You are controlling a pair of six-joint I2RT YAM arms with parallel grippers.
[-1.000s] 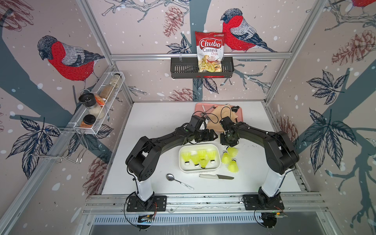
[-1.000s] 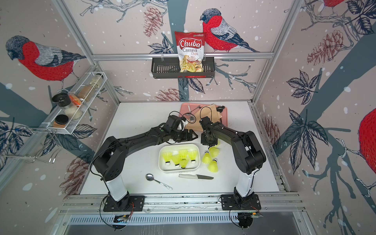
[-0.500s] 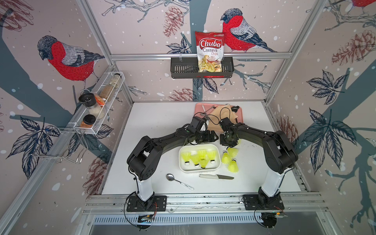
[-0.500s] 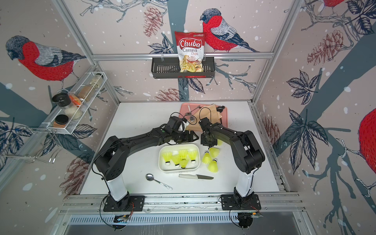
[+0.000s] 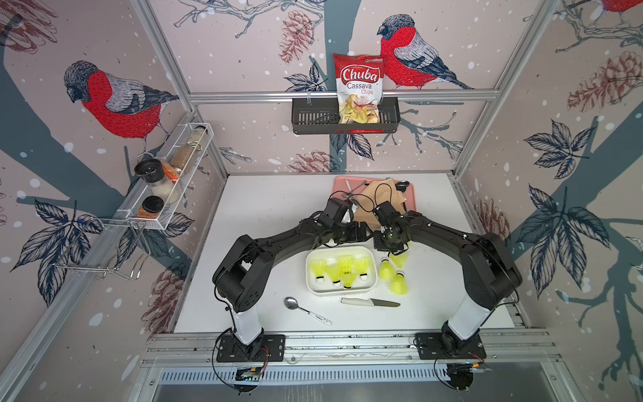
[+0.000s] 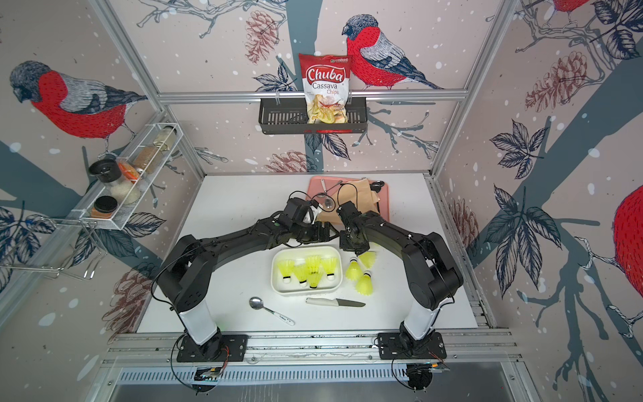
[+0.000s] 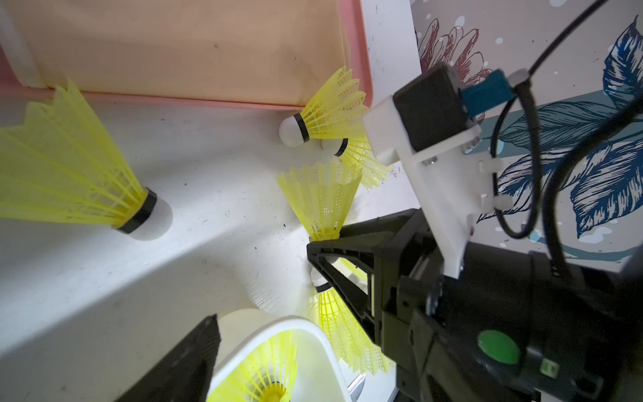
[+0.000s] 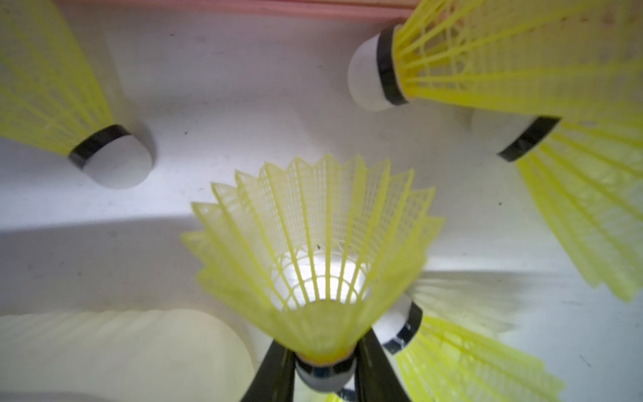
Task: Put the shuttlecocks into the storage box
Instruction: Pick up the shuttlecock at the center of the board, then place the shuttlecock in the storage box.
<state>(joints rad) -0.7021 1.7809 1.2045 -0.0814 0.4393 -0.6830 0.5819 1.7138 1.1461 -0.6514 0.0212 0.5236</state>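
Observation:
The white storage box [image 5: 348, 291] [image 6: 306, 291] holds several yellow-green shuttlecocks [image 5: 342, 268]. Three more shuttlecocks [image 5: 385, 270] [image 6: 364, 283] lie on the table just right of it. My right gripper [image 5: 386, 245] [image 8: 323, 374] is low over the table off the box's far right corner, shut on the black-banded tip of one shuttlecock [image 8: 313, 243] [image 7: 320, 198]. Other shuttlecocks [image 8: 487, 59] lie round it by the pink tray. My left gripper [image 5: 358, 231] is open and empty above the box's far rim [image 7: 313, 330]; one finger [image 7: 188, 358] shows.
A pink tray [image 5: 341, 188] with brown paper and utensils sits at the back. A knife [image 5: 368, 302] and a spoon [image 5: 302, 308] lie in front of the box. A black basket with a chips bag [image 5: 358, 87] hangs on the back wall, and a wire rack [image 5: 170, 174] on the left.
My right gripper's jaws have closed onto the shuttlecock's tip. Both arms have barely shifted.

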